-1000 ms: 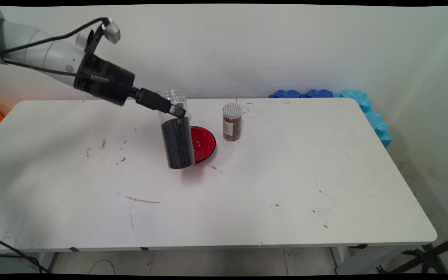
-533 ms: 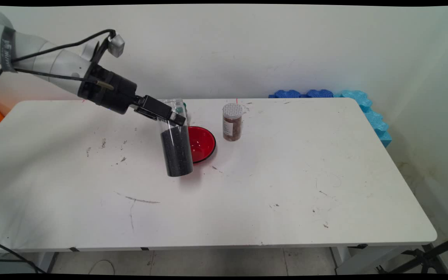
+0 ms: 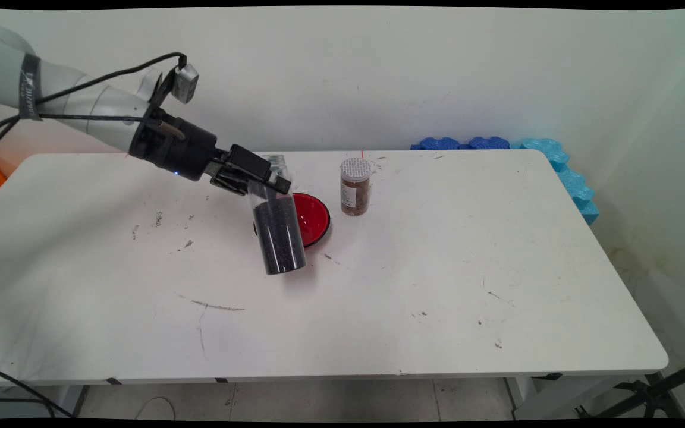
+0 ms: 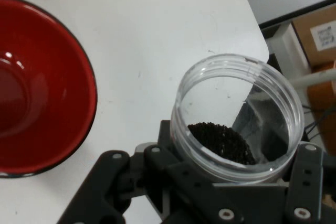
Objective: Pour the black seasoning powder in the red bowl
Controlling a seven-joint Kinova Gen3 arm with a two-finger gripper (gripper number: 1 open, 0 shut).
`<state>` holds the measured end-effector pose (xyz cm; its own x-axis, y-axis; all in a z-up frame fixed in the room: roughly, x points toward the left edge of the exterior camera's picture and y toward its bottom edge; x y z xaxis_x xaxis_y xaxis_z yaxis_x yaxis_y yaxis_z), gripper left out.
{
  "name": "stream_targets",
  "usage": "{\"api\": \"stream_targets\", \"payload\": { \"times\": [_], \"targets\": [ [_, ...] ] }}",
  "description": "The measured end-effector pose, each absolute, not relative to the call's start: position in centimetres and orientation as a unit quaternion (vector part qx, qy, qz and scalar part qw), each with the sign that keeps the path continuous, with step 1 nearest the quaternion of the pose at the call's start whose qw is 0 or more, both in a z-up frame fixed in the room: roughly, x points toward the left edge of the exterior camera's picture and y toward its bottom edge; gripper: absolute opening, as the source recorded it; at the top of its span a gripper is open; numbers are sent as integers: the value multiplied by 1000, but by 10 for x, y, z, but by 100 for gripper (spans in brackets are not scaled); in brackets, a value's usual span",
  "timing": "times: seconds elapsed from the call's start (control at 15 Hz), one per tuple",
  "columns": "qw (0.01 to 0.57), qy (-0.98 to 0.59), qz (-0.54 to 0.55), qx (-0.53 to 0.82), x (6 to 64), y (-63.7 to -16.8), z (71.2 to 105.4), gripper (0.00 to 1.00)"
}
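While your gripper point(image 3: 262, 178) clamps clear open jar point(image 3: 277, 229) near its rim, jar hangs tilted above table point(image 3: 437, 267), over near edge of red bowl point(image 3: 311, 217). Jar part-filled with dark granules point(image 4: 218, 140). Bowl looks empty. Lidded spice jar point(image 3: 355, 186) stands upright just beyond bowl.

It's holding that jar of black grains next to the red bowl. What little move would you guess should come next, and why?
Probably tilt the jar further, mouth towards the red bowl. The gripper clamps it near its open top, the grains sit low inside, and the bowl looks empty.
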<state>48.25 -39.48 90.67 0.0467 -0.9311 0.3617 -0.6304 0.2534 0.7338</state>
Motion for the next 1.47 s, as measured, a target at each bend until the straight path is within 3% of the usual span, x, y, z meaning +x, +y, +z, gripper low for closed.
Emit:
{"api": "stream_targets", "payload": {
  "times": [1.47],
  "targets": [
    [380, -524, -283, 708, 480, -395, 874, 0]
  ]
}}
